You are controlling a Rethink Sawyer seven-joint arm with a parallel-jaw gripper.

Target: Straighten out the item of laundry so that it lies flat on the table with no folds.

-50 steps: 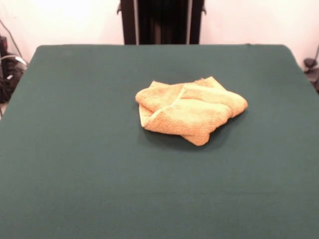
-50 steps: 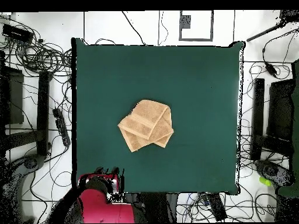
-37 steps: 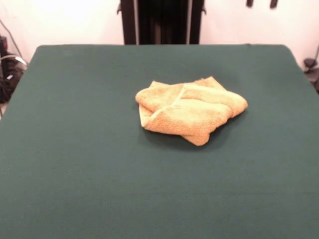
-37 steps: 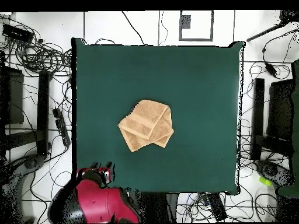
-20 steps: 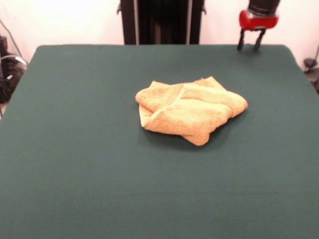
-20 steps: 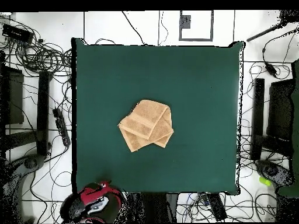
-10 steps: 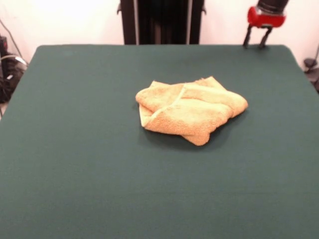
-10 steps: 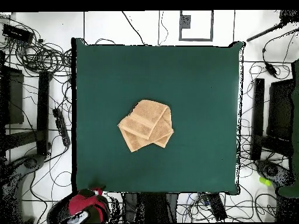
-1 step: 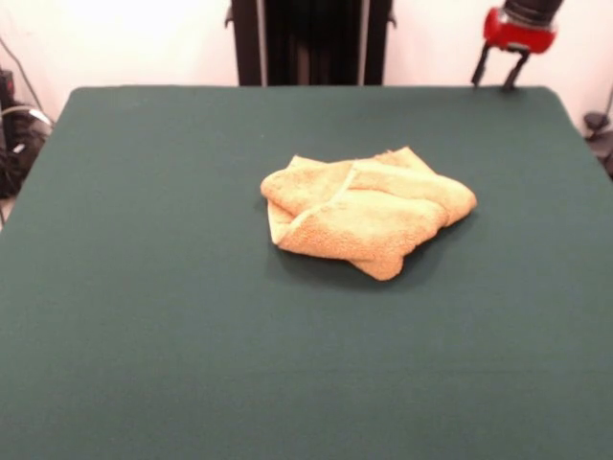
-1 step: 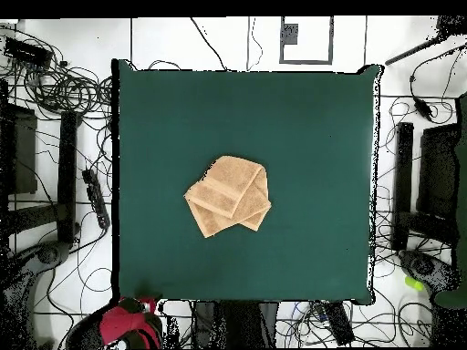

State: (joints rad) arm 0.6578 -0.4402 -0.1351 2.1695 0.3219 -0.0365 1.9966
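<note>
The item of laundry, a small orange-yellow terry towel, lies crumpled and folded over itself near the middle of the dark green table. In the overhead view the item of laundry shows overlapping layers with pale hems. My gripper hangs at the table's far right corner in the front view, well away from the towel, with two dark fingers spread apart and nothing between them. The overhead view shows only the red arm off the table's lower left corner.
Cables and black equipment lie on the floor around the table in the overhead view. A dark pedestal stands behind the table's far edge.
The gripper came into the front view from the top right, then drifted further right and slightly up, toward the table's corner. The towel has not moved.
</note>
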